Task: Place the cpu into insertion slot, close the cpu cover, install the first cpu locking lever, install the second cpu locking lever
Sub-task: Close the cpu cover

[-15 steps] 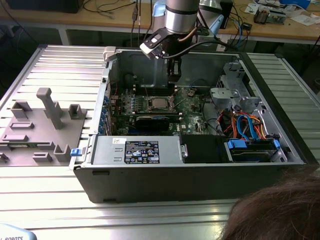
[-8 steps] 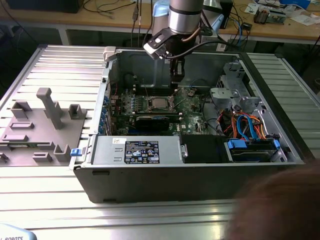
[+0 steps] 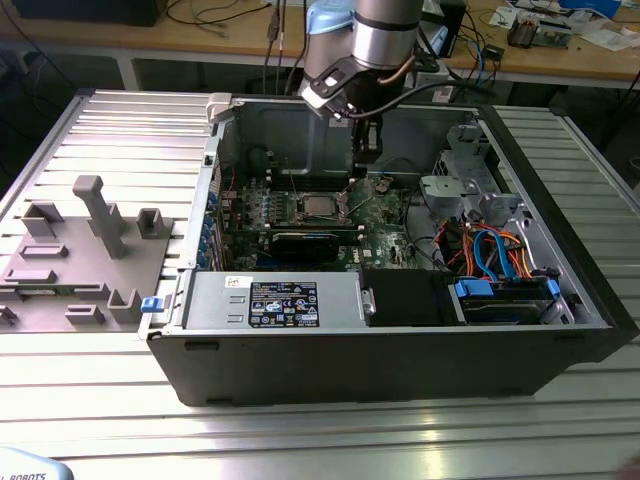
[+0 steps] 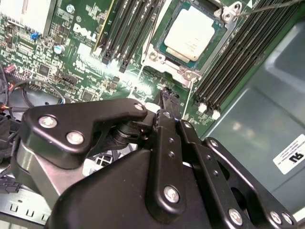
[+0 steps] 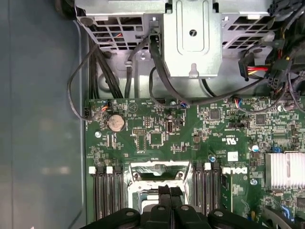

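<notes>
The cpu (image 4: 193, 29), a small square chip with a silver-grey top, lies flat in the insertion slot (image 3: 320, 206) on the green board inside the open computer case. A silvery frame, the cpu cover (image 4: 161, 45), lies around the chip's edges. A thin wire lever (image 4: 271, 5) runs off past one corner of the socket. My gripper (image 3: 364, 162) hangs just above the board at the exterior view's right of the socket. Its black fingers (image 5: 164, 198) are pressed together, nothing seen between them, with the socket rim (image 5: 157, 167) just beyond their tips.
Black memory slots (image 4: 238, 57) flank the socket on both sides. A metal drive cage (image 5: 193, 38) with loose cables (image 3: 490, 250) stands at the exterior view's right. A power supply (image 3: 280, 300) fills the case front. A grey fixture (image 3: 90, 240) sits on the table outside.
</notes>
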Controlling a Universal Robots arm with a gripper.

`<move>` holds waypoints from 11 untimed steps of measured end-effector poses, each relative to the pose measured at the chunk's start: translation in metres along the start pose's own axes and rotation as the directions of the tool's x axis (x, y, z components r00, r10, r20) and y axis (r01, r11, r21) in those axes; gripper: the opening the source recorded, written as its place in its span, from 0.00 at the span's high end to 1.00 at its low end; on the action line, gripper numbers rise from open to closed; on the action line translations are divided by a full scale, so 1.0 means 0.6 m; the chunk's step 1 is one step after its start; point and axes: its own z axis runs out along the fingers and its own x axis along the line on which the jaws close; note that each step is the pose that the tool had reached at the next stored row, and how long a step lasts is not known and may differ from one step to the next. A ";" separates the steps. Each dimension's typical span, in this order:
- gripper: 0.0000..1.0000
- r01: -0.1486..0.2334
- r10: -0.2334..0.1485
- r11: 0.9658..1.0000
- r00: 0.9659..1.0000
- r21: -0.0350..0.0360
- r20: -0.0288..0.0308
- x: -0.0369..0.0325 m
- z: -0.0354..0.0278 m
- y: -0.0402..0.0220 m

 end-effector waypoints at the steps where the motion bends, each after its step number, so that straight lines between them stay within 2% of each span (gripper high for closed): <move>1: 0.89 0.000 0.000 1.000 1.000 0.000 -0.001 0.000 0.000 0.002; 7: 0.89 0.018 -0.018 1.000 1.000 0.000 -0.001 0.001 0.001 0.012; 11: 0.89 0.018 -0.018 1.000 1.000 0.000 -0.001 0.001 0.002 0.013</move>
